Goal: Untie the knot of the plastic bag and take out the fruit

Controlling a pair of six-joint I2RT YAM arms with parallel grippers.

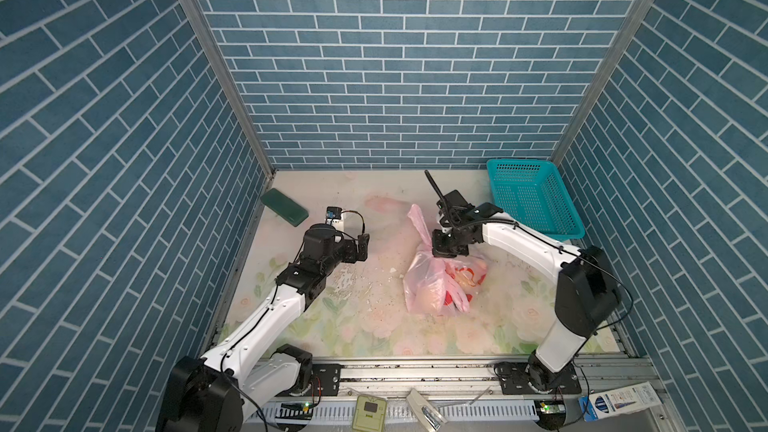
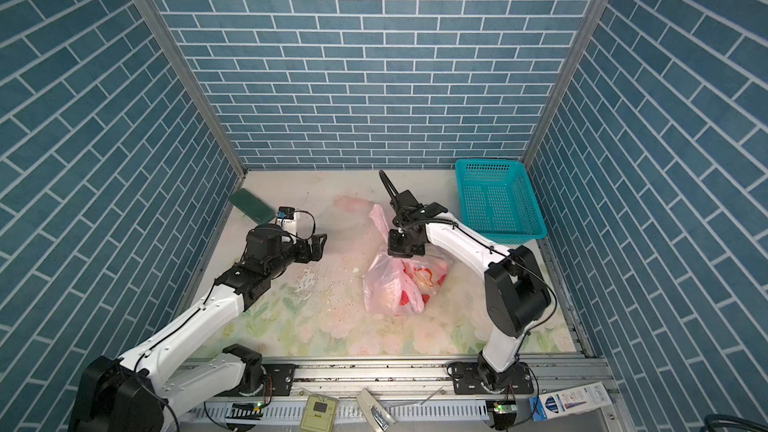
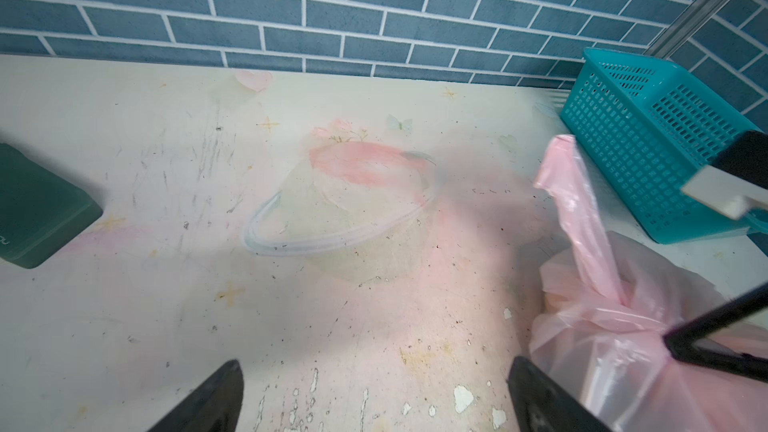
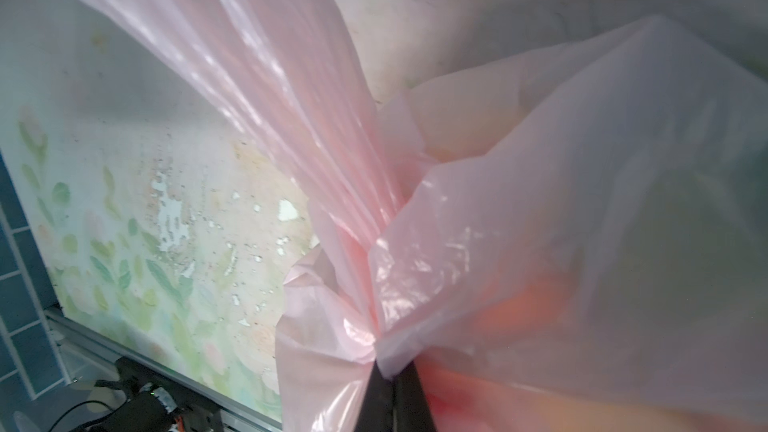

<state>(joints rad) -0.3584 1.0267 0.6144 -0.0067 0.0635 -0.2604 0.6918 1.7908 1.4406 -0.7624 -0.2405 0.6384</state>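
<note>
top views: showed the plastic bag (image 1: 428, 288) lying on the flowered table (image 1: 353, 326), right of centre and between the two arms. placed the knot (image 1: 429, 252) at the bag's far end, with one handle loop (image 1: 417, 222) standing up beyond it. gave the fruit (image 1: 432, 299) only as blurred peach and orange shapes through the pink film, all inside the bag.

right wrist view: caught the right gripper (image 4: 390, 376) with fingers pressed together on the gathered pink plastic at the knot (image 4: 374, 251); set an orange fruit (image 4: 519, 305) just behind the film.

left wrist view: caught the left gripper (image 3: 376, 363) with fingers spread wide over bare table, beside the bag (image 3: 615, 347) but apart from it.

background: put a teal basket (image 1: 536, 201) in the far right corner and a green block (image 1: 284, 206) by the left wall.
</note>
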